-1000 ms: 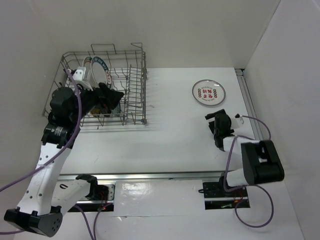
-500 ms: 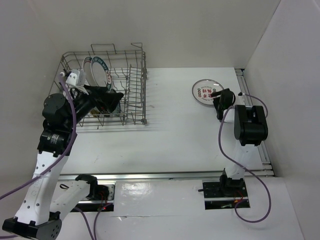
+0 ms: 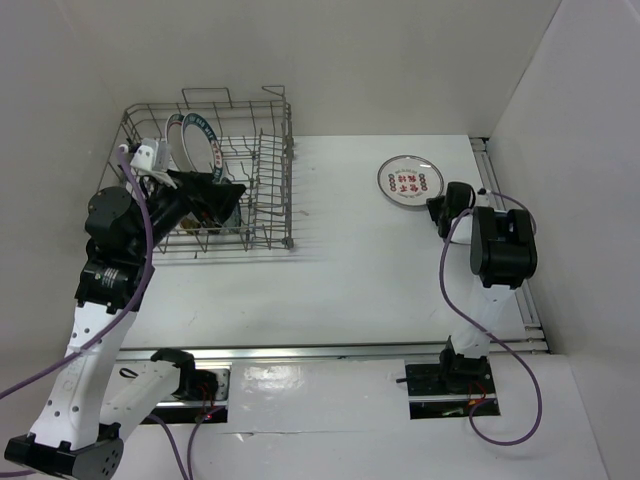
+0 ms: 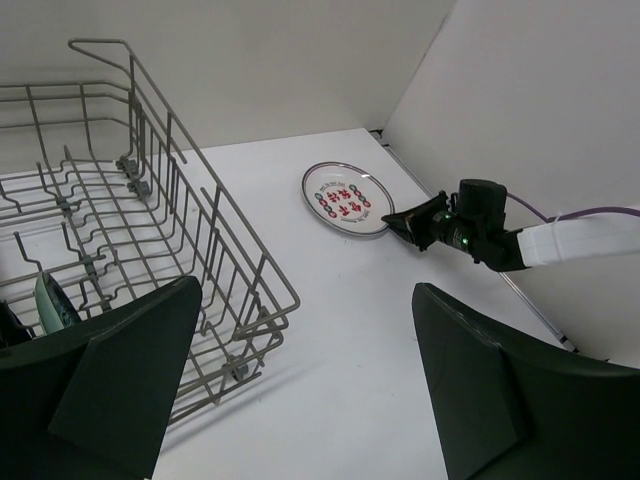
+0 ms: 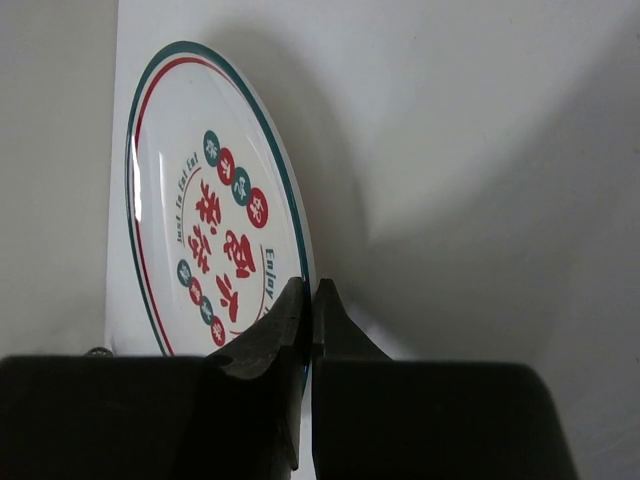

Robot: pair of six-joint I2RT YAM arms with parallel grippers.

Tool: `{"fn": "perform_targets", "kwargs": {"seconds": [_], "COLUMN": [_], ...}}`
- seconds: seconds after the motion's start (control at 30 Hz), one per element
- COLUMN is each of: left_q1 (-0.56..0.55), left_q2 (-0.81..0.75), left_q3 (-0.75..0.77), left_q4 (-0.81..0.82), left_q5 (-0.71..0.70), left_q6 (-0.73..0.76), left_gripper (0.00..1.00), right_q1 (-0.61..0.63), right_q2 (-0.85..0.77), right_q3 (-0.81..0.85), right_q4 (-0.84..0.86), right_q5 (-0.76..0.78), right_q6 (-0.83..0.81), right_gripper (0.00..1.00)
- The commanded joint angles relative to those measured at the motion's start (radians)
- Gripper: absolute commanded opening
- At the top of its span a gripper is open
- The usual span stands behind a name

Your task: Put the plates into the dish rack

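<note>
1. Right gripper (image 5: 308,292) reaches low over the table, its jaws pinched shut on the rim of the red-marked plate (image 5: 215,230).
2. Left gripper (image 4: 306,290) hovers at the dish rack (image 3: 272,160), fingers spread wide with nothing between them.
3. White table (image 3: 350,270), with plain white walls (image 3: 380,60) around it.
4. The rack is grey wire, and a green-rimmed plate (image 3: 200,140) stands upright inside it.
</note>
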State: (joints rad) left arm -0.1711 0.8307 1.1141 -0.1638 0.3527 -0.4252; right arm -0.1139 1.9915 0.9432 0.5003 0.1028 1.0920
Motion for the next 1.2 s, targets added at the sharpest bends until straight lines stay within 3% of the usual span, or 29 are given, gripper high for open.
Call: {"fn": "perform_targets", "kwargs": {"seconds": [0.0,0.13,0.27,0.5,0.57,0.73,0.87,1.17], "left_q1": [-0.004,-0.004,-0.004,-0.004,-0.004,-0.004,-0.004,-0.004], "left_q2": [0.011,0.031,0.051,0.093,0.093,0.104,0.114,0.153], "left_q3": [0.003,0.003,-0.008,-0.017,-0.017,-0.017,-0.017,-0.017], "left_q4": [0.040,0.040,0.061,0.070,0.070,0.070,0.092,0.121], "left_q5": [-0.006,0.040,0.049,0.083,0.092,0.101,0.175,0.287], "left_q6": [-0.012,-0.023,-0.023,-0.023,-0.023,-0.023,-0.032,-0.032], "left_gripper": [1.00,1.00,1.00,1.00,1.00,1.00,1.00,1.00], "right_q1": [0.000,0.033,0.112,0.195,0.215,0.304,0.378,0.506], "right_q2": [-0.040,-0.158,-0.357,-0.525,-0.594,-0.712,-0.702,-0.692], "right_q3": [-0.053,-0.124,-0.280,-0.330,-0.366,-0.392,-0.324,-0.256], "right_q4": [-0.135,0.009,0.405,0.730,0.800,0.801,0.810,0.725], "right_q5": [-0.061,-0.119,-0.152,-0.480,-0.505,-0.598,-0.744,-0.692], "right_q6": [-0.050,-0.060,-0.133,-0.233,-0.254,-0.319,-0.310,-0.366], "right_gripper": [0.00,0.00,0.00,0.00,0.00,0.00,0.00,0.00]}}
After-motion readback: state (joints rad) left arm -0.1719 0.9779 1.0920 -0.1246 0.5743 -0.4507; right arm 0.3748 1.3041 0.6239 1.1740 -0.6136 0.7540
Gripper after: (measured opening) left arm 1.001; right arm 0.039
